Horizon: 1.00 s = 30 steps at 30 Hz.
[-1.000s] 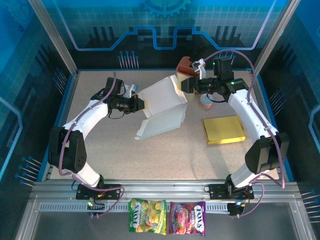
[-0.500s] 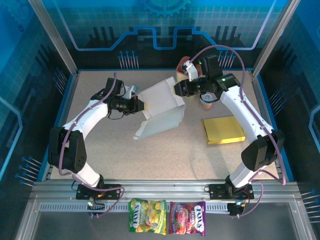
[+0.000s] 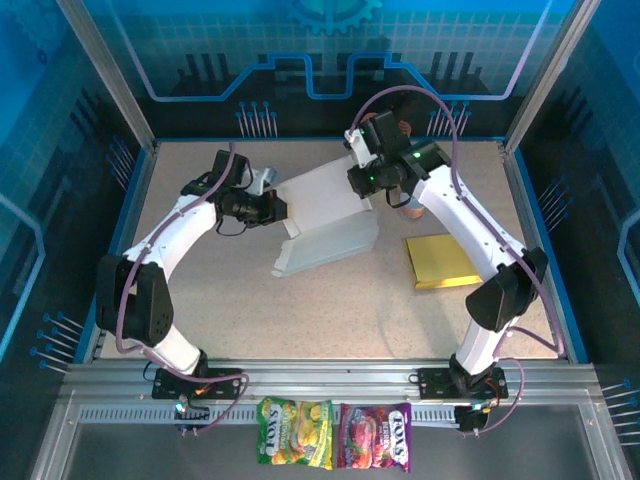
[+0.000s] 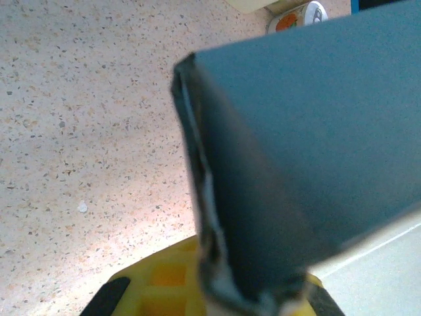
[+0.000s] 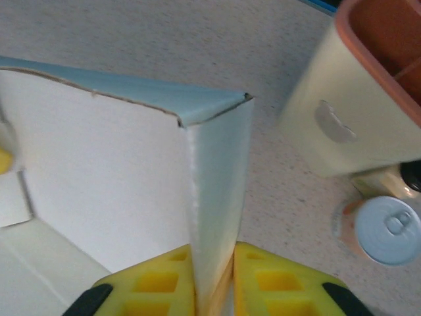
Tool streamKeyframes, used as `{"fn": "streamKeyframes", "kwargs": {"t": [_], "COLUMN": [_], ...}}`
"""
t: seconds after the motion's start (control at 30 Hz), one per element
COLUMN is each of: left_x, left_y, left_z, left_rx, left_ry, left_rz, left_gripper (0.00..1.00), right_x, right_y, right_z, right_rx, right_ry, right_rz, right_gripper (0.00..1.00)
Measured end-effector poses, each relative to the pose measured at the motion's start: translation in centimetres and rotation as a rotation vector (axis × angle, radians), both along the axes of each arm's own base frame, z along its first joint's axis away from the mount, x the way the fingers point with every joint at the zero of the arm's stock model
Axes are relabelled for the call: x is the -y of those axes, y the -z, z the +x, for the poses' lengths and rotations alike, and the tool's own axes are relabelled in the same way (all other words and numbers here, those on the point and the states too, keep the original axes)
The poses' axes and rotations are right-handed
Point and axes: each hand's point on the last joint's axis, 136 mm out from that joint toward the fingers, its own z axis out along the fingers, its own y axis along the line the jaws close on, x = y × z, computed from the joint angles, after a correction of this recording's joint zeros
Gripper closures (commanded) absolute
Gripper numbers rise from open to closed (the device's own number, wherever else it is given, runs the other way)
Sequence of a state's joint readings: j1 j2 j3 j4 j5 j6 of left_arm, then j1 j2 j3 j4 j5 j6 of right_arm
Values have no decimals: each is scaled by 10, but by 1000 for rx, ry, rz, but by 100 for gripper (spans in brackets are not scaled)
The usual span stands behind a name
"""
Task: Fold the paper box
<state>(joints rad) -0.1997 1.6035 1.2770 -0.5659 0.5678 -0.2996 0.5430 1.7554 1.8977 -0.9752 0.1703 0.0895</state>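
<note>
Right claw first: I see its yellow pads pressed on either side of an upright wall of the white paper box, pinching that panel just below the corner where two walls meet. Just right of this claw stands a cream container with a brown rim, and below it a small can with a silver pull-tab lid, both apart from the box.

From above, the half-folded box sits between my two claws, its lower flaps hanging above the speckled tabletop. On the box's opposite side the left claw is clamped shut on the edge of another panel, with cardboard filling its wrist view.

Nearer the bases, a flat gold rectangular pack lies on the table to the right of the right claw. Two candy bags rest on the front rail.
</note>
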Motion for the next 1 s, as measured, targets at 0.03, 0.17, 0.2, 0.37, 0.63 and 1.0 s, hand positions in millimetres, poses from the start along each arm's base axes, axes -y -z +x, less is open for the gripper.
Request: {"fn": "streamKeyframes", "kwargs": {"t": [0.03,0.17,0.2,0.37,0.63,1.0], "left_x": [2,8,9,16,22,21], "left_y": [0,-1,-1,-6,-8,-3], "left_z": [-2,-6,-8,-12,-19,-19], "left_rx": [-2,-4,-8,-12,-37,-61], "left_ry": [6,23,25,24,-22,-42], "left_rz": [7,35,44,103,200,237], "left_gripper": [100,100,100,100,100,100], "right_x": [3,14,16,24,34,32], "right_y": [3,12,14,20,32,32], "right_z": [1,3,3,9,15,12], "right_rx": [0,3,4,3,-2,30], "right_ry": [14,54,63,124,226,254], "right_rz": [-26,-116,-138,-218,-373,-479], "right_gripper": [86,91,92,97,100,100]}}
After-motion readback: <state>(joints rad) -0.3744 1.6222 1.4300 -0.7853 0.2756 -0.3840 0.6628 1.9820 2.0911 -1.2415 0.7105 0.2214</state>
